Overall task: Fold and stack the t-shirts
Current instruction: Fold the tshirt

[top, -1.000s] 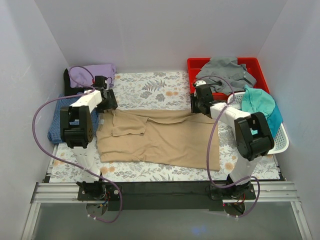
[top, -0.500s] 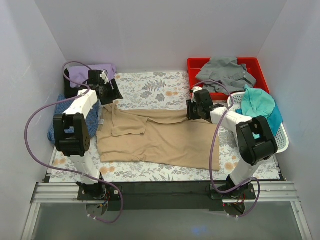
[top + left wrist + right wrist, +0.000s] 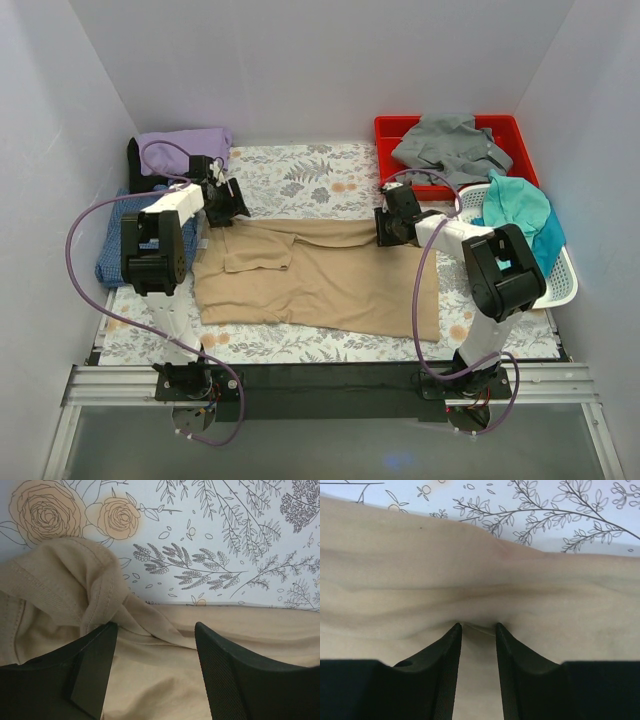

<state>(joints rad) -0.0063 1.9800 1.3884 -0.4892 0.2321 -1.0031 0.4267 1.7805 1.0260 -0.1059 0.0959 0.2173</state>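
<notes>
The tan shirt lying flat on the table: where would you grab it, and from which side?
I'd pinch the tan shirt at its far edge, near both far corners, coming straight down. It lies flat, so only edges give a lip, and the bunched fold at the far-left corner stands up.

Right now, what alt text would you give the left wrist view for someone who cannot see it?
The left tool, fingers wide apart, is poised over a bunched edge of the tan t-shirt; a floral-print table cover lies beyond.
</notes>
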